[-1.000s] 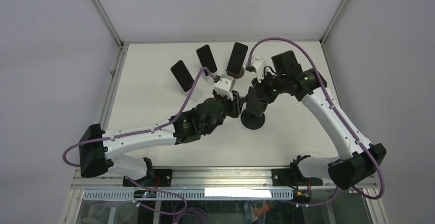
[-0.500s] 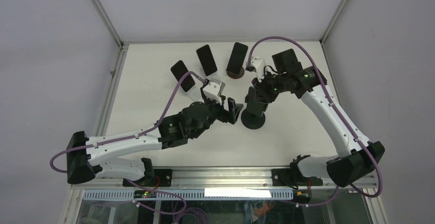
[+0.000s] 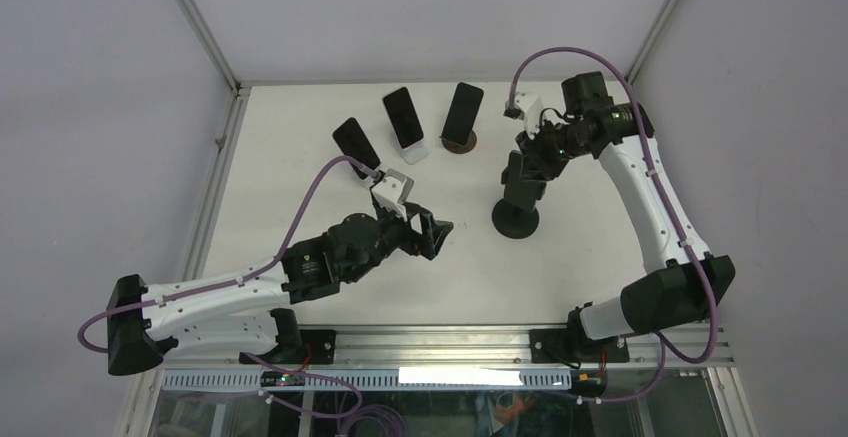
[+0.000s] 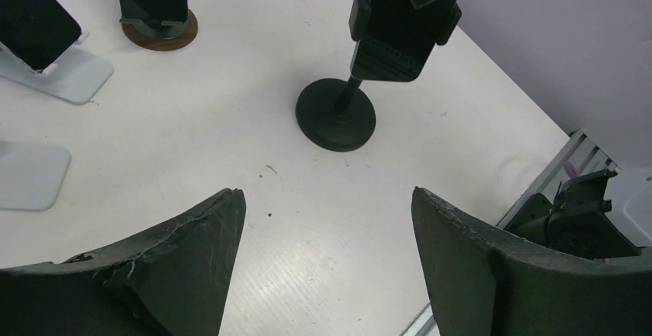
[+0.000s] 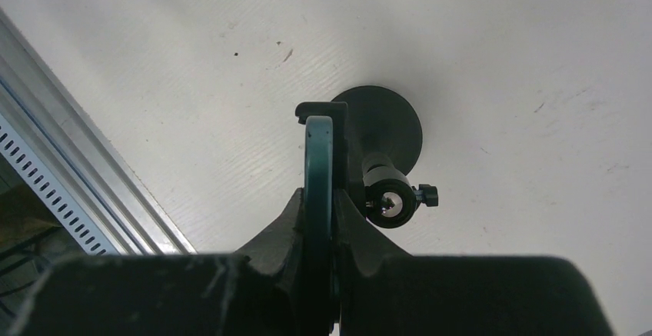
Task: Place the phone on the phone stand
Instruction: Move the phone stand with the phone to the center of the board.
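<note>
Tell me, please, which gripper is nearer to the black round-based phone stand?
Right. The right gripper is directly above the stand, jaws shut on the phone at its cradle; the left gripper sits open, off to the stand's left, clear of it.

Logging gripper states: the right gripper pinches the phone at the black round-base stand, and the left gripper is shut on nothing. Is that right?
Not quite. The left gripper is open, its jaws wide apart with nothing between them, as the left wrist view shows. The right gripper does pinch the phone at the black stand.
</note>
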Controlling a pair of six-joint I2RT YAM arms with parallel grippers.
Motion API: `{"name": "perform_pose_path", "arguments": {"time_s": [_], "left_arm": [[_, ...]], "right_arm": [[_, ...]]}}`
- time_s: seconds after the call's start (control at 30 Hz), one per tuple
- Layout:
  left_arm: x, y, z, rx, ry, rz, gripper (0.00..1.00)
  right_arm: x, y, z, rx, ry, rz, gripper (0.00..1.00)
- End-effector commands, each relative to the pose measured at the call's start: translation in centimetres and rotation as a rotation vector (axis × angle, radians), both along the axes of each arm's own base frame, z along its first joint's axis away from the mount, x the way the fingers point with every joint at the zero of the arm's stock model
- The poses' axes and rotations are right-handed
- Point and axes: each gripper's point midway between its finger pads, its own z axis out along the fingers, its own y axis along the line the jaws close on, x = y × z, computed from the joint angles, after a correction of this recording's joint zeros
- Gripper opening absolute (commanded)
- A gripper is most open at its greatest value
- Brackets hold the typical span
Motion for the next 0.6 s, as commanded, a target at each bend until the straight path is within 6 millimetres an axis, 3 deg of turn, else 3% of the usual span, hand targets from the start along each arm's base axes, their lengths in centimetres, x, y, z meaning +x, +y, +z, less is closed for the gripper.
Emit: {"name": "perform_pose_path", "arguments": {"time_s": [0.0,0.57], "left_arm": [[-0.2,0.4,0.4,-0.047,0.012,-0.003,0.81],[0.0,1.8,-1.3,0.001,0.029,0.029,0.82]], "right_arm": [[3.5,-0.8,2.0,0.050,-0.103,0.038,0.00],[14.1,-0.4,4.6,0.205,-0.203,-0.013,0.00]]}}
